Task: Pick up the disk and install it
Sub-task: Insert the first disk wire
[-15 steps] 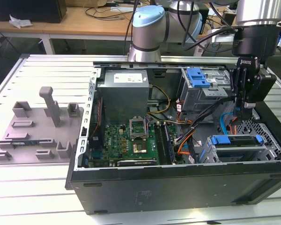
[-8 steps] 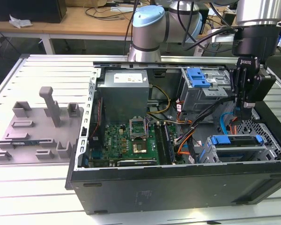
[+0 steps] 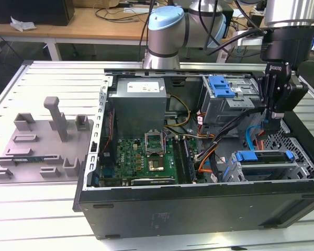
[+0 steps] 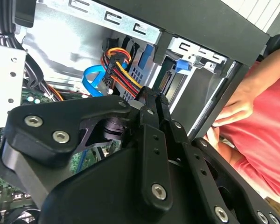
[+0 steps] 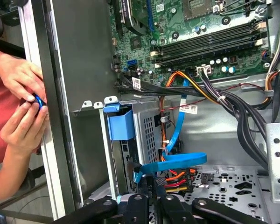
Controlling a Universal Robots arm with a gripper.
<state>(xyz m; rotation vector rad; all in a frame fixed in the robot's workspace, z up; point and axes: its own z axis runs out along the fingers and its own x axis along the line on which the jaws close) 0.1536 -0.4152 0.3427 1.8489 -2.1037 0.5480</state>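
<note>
The disk (image 3: 265, 157), silver with a blue carrier frame, lies in the drive bay at the front corner of the open computer case (image 3: 199, 204) on the exterior view's right. In the first wrist view its blue carrier end (image 5: 120, 122) sits at the bay's mouth. My gripper (image 3: 273, 121) hangs inside the case just behind the bay, above the blue data cable (image 5: 177, 163) and the red-yellow power leads (image 4: 119, 70). Its fingers (image 4: 151, 105) look nearly closed, most likely with something thin held between them. The tips reach toward the cables' plugs (image 5: 147, 179).
A silver perforated cage with a blue latch (image 3: 223, 86) and a grey power supply (image 3: 138, 104) stand at the case's back. The motherboard (image 3: 146, 157) covers the floor. A person's hands (image 5: 18, 107) rest at the case's outer wall. A grey fixture (image 3: 42, 141) lies on the exterior view's left.
</note>
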